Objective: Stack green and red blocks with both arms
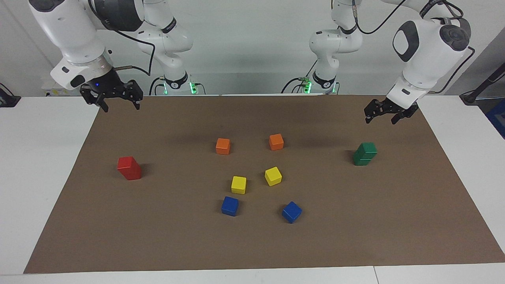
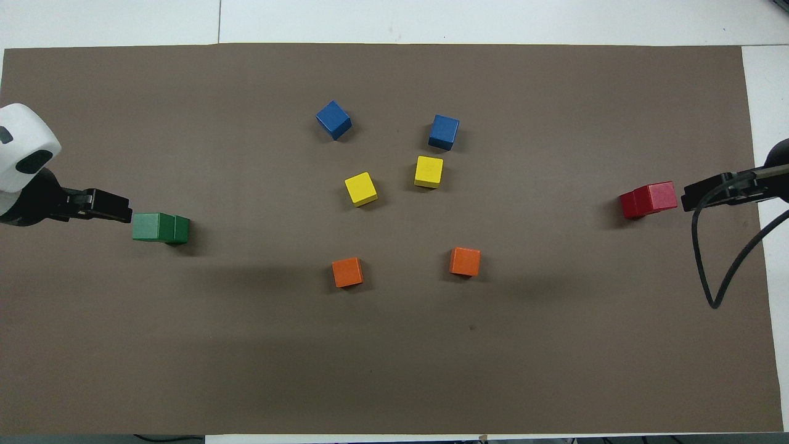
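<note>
Green stack (image 1: 365, 154): two green blocks, one on the other, toward the left arm's end of the brown mat (image 1: 260, 244); the upper block sits slightly offset and turned on the lower one.
Red stack (image 1: 129, 167): two red blocks, one on the other, toward the right arm's end of the mat, edges fairly well lined up.
Left gripper (image 1: 380, 112): raised over the mat, clear of the green stack, fingers spread apart and holding nothing.
Right gripper (image 1: 117, 98): raised over the middle of the mat's edge at the right arm's end, just beside and well above the red stack, fingers spread wide and empty.
Other cubes: two orange cubes (image 1: 223, 146), two yellow cubes (image 1: 238, 184) and two blue cubes (image 1: 230, 206) lie loose in the middle, each pair farther from the robots than the one before.
Progress: both stacks look built – the task seems done or nearly so.
Risk, green: the offset top block has less footing; a knock from the left gripper if it dips near the stack could tip it off.
Risk, red: low – only a low sweep of the right arm toward the middle of the mat would threaten it.
</note>
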